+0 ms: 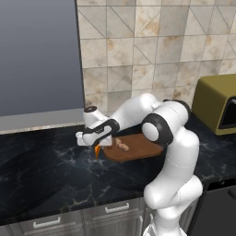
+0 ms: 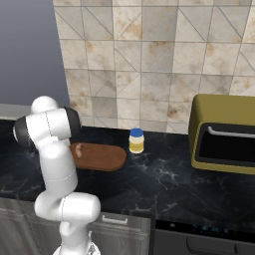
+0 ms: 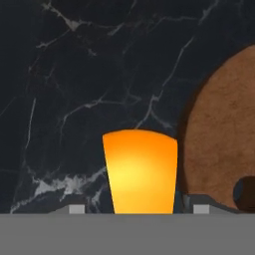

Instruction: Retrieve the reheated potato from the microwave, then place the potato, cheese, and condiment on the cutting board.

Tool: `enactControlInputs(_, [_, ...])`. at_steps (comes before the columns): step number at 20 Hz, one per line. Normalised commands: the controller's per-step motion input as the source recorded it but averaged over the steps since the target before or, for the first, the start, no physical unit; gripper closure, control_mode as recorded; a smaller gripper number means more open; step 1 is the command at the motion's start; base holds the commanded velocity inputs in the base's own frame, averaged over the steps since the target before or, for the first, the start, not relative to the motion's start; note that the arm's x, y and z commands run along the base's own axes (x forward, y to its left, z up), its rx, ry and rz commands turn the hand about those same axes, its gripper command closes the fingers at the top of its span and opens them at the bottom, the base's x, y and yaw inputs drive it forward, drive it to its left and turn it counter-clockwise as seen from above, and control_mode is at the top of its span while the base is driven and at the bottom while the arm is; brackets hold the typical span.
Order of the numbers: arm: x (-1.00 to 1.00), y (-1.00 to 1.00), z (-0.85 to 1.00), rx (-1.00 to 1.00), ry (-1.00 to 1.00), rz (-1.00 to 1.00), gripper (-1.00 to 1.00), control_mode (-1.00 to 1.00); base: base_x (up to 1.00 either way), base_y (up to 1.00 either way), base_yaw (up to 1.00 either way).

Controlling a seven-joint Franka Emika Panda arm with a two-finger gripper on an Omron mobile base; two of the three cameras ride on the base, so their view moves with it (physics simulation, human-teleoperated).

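Observation:
The orange cheese (image 3: 140, 172) wedge stands on the black counter just left of the cutting board (image 3: 224, 139). My gripper (image 3: 138, 209) hangs straight over it, one fingertip on each side with a narrow gap to the wedge. From the left base view the gripper (image 1: 97, 146) is low over the cheese (image 1: 97, 151) at the board's left end. The tan potato (image 1: 122, 144) lies on the reddish-brown cutting board (image 1: 140, 150). The blue-capped condiment (image 2: 136, 141) bottle stands on the counter right of the board (image 2: 99, 157). The microwave is at the right of the counter.
An olive-yellow microwave sits at the right of the counter, also seen from the other side (image 2: 224, 134). A grey panel (image 1: 39, 60) rises at the back left. A tiled wall runs behind the counter.

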Motion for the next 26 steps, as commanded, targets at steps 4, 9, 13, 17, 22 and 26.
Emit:
enactControlInputs(4, [0.00, 0.00, 0.17, 0.00, 0.05, -0.02, 1.00, -1.00, 0.00, 0.00, 0.00])
enactControlInputs(9, [-0.05, 0.00, 0.43, 0.00, 0.07, 0.00, 1.00, -1.00, 0.00, 0.00, 0.00])
enactControlInputs(13, [-0.07, -0.18, 0.50, 0.00, 0.04, 0.00, 1.00, -1.00, 0.00, 0.00, 0.00])
enactControlInputs(17, [-0.09, -0.43, 0.40, 0.00, 0.00, 0.03, 1.00, -1.00, 0.00, 0.00, 0.00])
enactControlInputs(22, [-0.02, -0.53, 0.24, 0.00, 0.00, 0.13, 1.00, -1.00, 0.00, 0.00, 0.00])
enactControlInputs(26, [0.00, -0.63, 0.14, 0.00, 0.00, 0.21, 1.00, -1.00, 0.00, 0.00, 0.00])
